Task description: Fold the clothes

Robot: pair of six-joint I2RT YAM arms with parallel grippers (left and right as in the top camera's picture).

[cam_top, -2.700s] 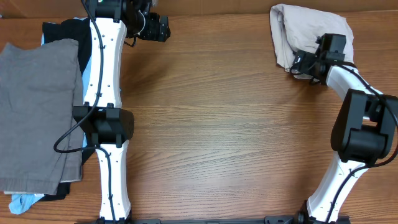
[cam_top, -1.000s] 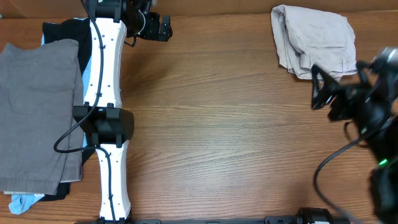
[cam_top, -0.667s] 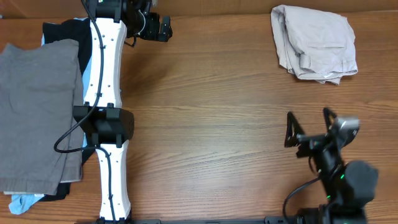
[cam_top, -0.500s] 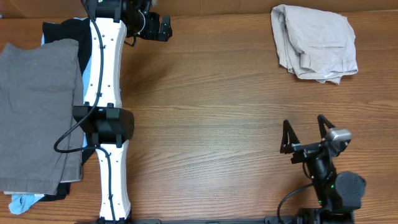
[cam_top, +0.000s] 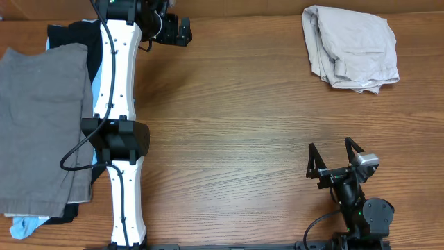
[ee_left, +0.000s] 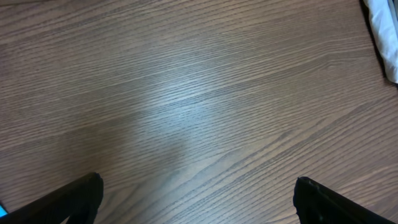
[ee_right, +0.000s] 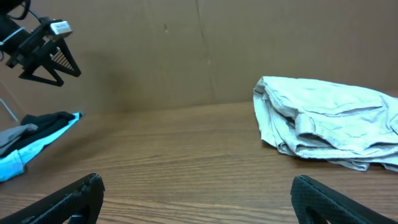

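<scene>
By the near edge of the brown wooden table the right gripper gapes empty, well apart from the crumpled light beige cotton shorts in the far right corner, which could bunch if grabbed by one layer, and the far-edge left gripper gapes empty too.

On the wooden table, khaki shorts (loosely bundled) are laid far beyond the right gripper, and a garment pile left of the left gripper.

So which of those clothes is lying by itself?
The beige shorts, alone at the far right; the rest form one pile on the left, grey garment on top.
</scene>
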